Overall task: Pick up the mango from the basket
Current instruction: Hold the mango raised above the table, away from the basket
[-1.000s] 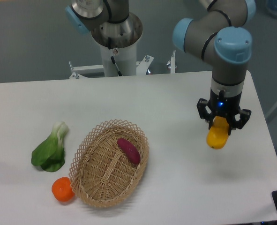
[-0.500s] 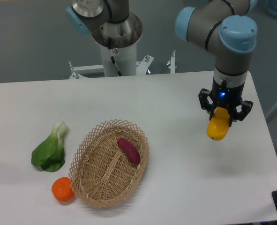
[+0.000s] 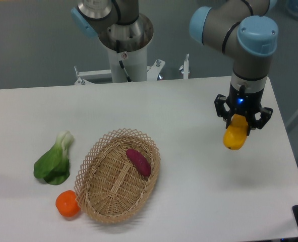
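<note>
The yellow-orange mango hangs in the air over the right side of the table, far to the right of the basket. My gripper is shut on its upper end, with the black fingers on either side of it. The tan wicker basket lies at the front middle of the table. Inside it rests only a dark purple-red oblong vegetable.
A round orange fruit sits on the table just left of the basket's front rim. A green leafy vegetable lies further left. The table's right edge runs close to the gripper, and the arm's base stands at the back.
The gripper, still holding the mango, has risen slightly and shifted a little to the right. Everything else on the table stayed where it was.
</note>
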You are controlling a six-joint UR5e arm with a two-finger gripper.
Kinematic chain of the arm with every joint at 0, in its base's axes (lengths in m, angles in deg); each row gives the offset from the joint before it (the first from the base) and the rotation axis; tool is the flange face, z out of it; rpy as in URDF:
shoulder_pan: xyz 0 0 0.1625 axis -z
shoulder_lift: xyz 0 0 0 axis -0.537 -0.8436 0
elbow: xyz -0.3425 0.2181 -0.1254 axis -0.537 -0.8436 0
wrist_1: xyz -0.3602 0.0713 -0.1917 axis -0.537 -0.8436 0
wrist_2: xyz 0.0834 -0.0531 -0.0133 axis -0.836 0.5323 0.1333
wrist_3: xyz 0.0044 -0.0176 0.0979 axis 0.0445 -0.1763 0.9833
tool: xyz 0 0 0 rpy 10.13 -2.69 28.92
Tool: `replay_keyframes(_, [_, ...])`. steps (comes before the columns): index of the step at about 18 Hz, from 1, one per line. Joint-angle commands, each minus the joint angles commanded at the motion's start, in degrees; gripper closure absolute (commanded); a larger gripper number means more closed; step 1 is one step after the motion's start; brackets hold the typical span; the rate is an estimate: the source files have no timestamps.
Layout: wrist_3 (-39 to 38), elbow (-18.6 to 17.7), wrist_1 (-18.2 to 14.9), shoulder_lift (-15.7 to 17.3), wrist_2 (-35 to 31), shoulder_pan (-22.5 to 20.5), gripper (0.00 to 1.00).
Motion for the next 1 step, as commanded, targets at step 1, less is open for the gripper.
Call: replay_keyframes(1, [-0.09,-0.09,0.0,0.0,0.0,0.0,0.66])
